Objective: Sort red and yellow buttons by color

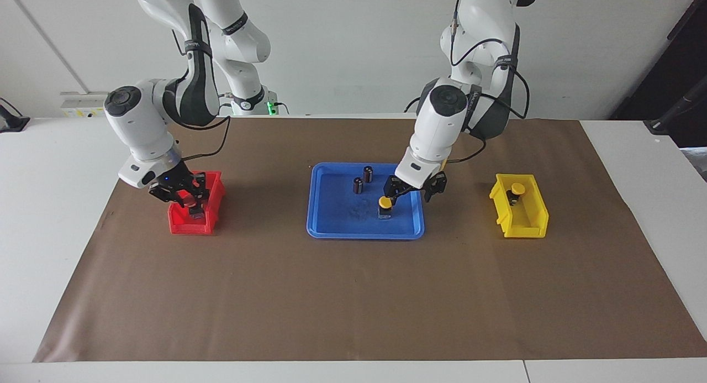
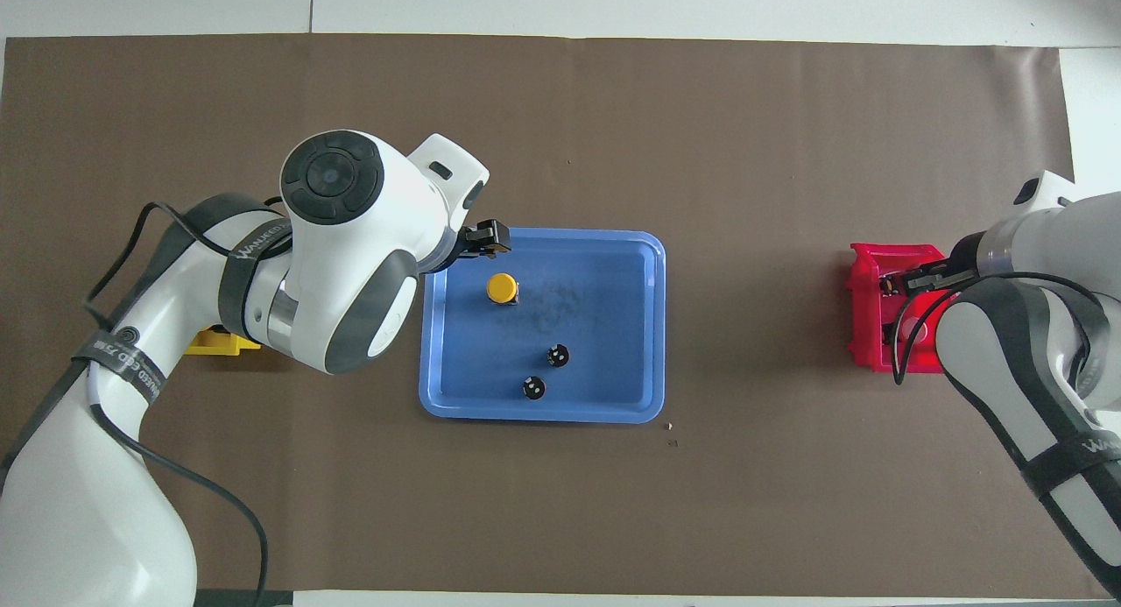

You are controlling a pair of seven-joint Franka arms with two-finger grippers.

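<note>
One yellow button [image 1: 385, 202] [image 2: 502, 288] stands in the blue tray [image 1: 364, 235] [image 2: 543, 414]. My left gripper [image 1: 412, 192] hangs open just above the tray, close beside this button toward the left arm's end. One of its fingertips [image 2: 490, 236] shows in the overhead view. A second yellow button [image 1: 517, 189] sits in the yellow bin [image 1: 525, 225]. My right gripper [image 1: 186, 196] [image 2: 911, 279] is low in the red bin [image 1: 188, 226] [image 2: 863, 320], shut on a red button whose dark body [image 1: 194, 210] pokes out below the fingers.
Two dark cylinders with silvery tops [image 1: 368, 174] [image 1: 358, 185] stand in the tray, nearer to the robots than the yellow button. The left arm covers most of the yellow bin [image 2: 219, 341] in the overhead view. Brown paper covers the table.
</note>
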